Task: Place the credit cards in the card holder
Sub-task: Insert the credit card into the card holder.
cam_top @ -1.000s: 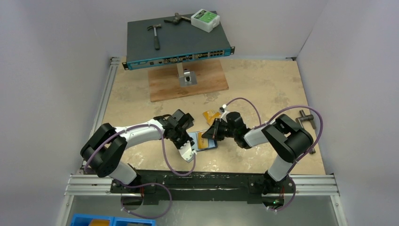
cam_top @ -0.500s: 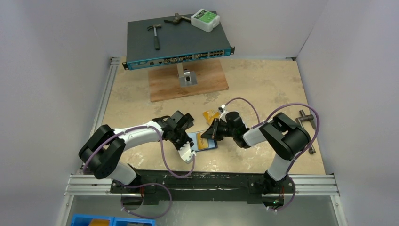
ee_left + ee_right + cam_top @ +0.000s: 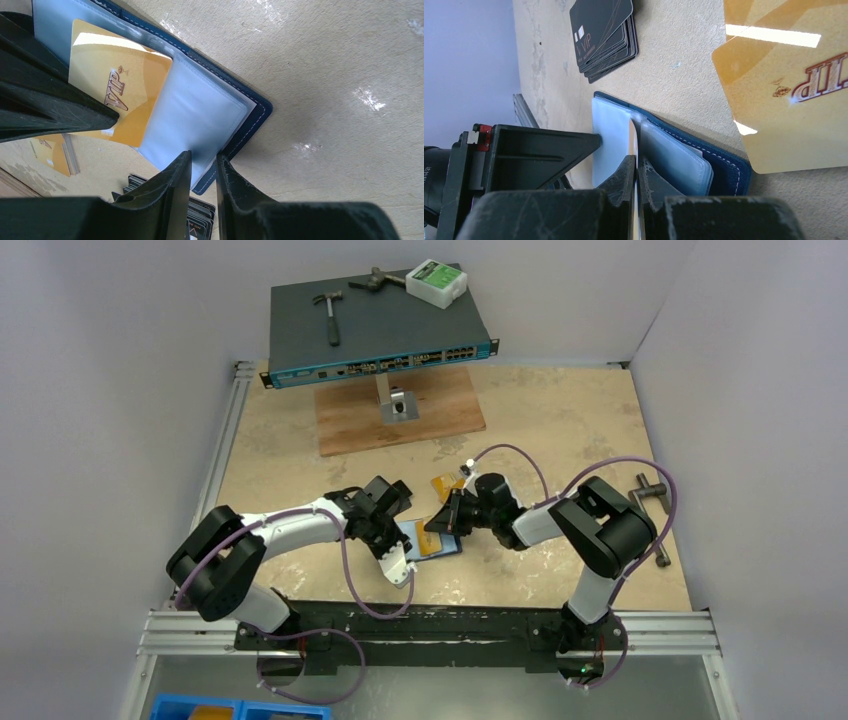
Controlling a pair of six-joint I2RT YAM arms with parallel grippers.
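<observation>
The card holder [image 3: 447,548] lies open on the table, navy outside [image 3: 250,120] with pale blue sleeves [image 3: 674,155]. My left gripper [image 3: 204,167] stands part open at the edge of the holder. The right gripper [image 3: 636,170] is shut on an orange-gold credit card [image 3: 117,92] marked VIP, which is partly slid into a sleeve and shows edge-on [image 3: 633,137] in the right wrist view. Another orange-gold card [image 3: 789,85] lies flat on the table beside the holder [image 3: 446,485]. A stack of black cards [image 3: 601,35] sits just past the holder.
A network switch [image 3: 370,335] on a stand over a wooden board [image 3: 400,420] fills the back, with a hammer [image 3: 330,312] and a white box [image 3: 436,282] on top. A metal T-handle tool [image 3: 652,502] lies at the right. A blue bin [image 3: 200,708] sits below the near rail.
My right gripper has edged a little left and away with the orange-gold card, toward the holder. The left gripper has stayed at the holder's edge.
</observation>
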